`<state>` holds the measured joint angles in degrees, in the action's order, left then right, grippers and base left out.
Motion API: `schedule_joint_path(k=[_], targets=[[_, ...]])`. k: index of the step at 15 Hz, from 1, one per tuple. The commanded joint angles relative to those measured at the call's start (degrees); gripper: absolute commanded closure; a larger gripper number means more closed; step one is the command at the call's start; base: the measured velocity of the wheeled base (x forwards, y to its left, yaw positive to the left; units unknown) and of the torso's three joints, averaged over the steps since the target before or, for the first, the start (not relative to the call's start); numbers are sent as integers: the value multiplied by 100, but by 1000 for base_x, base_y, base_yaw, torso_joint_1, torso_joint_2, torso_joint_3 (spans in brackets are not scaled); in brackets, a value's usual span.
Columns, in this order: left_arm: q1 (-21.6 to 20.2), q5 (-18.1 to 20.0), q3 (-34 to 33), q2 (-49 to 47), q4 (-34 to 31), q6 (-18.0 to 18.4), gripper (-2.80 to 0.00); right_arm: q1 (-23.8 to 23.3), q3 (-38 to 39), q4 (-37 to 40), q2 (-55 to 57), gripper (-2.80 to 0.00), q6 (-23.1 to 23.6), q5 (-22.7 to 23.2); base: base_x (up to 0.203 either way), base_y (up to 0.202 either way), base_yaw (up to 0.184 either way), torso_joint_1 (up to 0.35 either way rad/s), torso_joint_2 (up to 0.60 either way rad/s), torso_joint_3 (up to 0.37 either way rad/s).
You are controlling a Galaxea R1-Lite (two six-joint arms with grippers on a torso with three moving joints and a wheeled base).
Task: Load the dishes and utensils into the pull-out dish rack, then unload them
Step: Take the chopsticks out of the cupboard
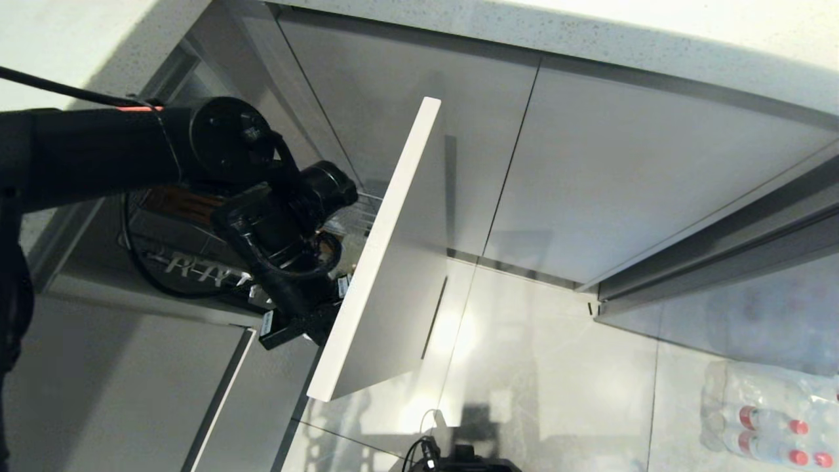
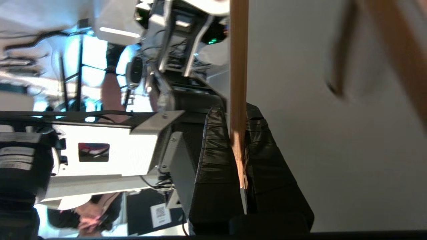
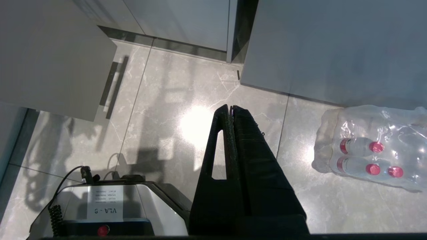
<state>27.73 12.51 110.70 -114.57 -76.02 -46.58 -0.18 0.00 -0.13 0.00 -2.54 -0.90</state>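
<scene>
Head view looks down; right wrist shares front panel (image 1: 393, 262), floor (image 3: 166, 110).

A white label (image 3: 105, 202) on the robot base (image 3: 160, 213) reads "VLA - 8", seen inverted.

- Pale speckled countertop (image 1: 590, 33) runs across twelve o'clock, sloping toward two.
- Flat grey cabinet doors (image 1: 629, 177) beneath it, handle-free, a thin seam between them.
- Glossy grey marble-look floor tiles (image 1: 537, 367) fill five to six o'clock, fine grout lines crossing.
- A bright patch of light (image 3: 196, 125) glares off the tiles in the right wrist view.
- Shrink-wrapped pack of water bottles (image 1: 773, 413), red caps, lies on the floor at four o'clock beside the cabinet base.
- More grey panelling (image 1: 111, 387) at eight o'clock.
</scene>
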Motion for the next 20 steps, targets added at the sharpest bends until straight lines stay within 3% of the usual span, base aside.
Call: schedule_joint_path(k=[1, 6, 10, 16, 18, 20], targets=[[5, 14, 31, 202, -36, -35, 0, 1, 0, -4, 0, 0, -1, -6, 0, 0, 0, 0, 0, 0], [-4, 16, 80, 761, 14, -56, 0, 1, 0, 0, 0, 0, -1, -3, 0, 0, 0, 0, 0, 0], [3, 5, 84, 1342, 464, -474, 0, 1, 0, -3, 1, 0, -1, 1, 0, 0, 0, 0, 0, 0], [23, -31, 93, 1776, 568, -589, 0, 1, 0, 0, 3, 0, -1, 1, 0, 0, 0, 0, 0, 0], [105, -221, 93, 1900, 597, -654, 0, 1, 0, -3, 6, 0, -2, -2, 0, 0, 0, 0, 0, 0], [239, -643, 93, 2037, 635, -697, 0, 1, 0, -4, 0, 0, -1, 2, 0, 0, 0, 0, 0, 0]])
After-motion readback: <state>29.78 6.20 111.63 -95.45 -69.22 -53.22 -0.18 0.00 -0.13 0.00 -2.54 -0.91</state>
